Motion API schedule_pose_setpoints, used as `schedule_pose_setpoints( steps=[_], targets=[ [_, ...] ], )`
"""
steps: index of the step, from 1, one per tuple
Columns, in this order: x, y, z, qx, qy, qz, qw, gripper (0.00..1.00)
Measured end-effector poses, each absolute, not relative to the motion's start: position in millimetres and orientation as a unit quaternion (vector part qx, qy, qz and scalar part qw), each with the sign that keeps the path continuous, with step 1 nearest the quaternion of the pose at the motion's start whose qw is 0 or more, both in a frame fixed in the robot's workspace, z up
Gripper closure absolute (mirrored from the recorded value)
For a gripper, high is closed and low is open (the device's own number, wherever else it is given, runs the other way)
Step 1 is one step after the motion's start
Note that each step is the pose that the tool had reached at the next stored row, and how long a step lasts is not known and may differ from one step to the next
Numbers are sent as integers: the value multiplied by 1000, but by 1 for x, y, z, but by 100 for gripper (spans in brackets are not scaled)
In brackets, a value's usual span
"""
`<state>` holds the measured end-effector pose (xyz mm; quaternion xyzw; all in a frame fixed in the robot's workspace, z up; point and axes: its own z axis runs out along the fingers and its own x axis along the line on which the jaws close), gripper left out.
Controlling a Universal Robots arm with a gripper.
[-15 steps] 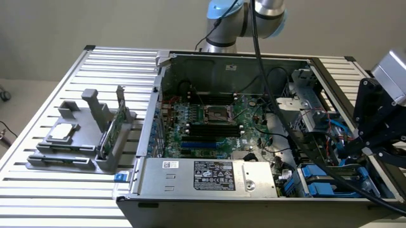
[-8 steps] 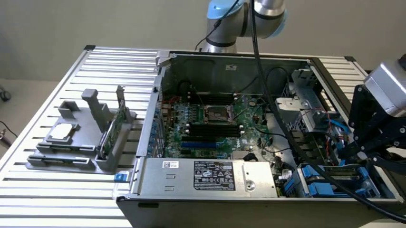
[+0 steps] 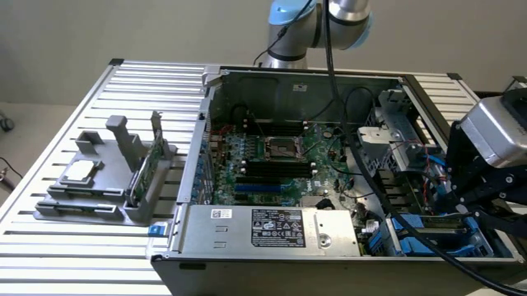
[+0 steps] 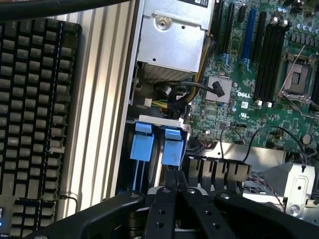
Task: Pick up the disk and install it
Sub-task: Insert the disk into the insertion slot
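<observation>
Power supply sits nearest, at six o'clock in the exterior view. Gripper is at four o'clock, low over the drive bay. Disk stands on edge there, blue rails showing.

Wrist view: gripper fingers are pressed together and hold nothing, tips right at the disk rail end.

Risk: an off-centre push would likely skew the disk and jam it in the bay. Loose cables beside the bay could snag.
</observation>
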<state>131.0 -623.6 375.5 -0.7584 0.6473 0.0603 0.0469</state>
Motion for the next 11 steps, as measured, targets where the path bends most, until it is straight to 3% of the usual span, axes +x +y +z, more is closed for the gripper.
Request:
schedule_pose_setpoints(
  steps=[11],
  targets=[
    [132, -620, 356, -768, 636, 58, 49, 89]
  ],
)
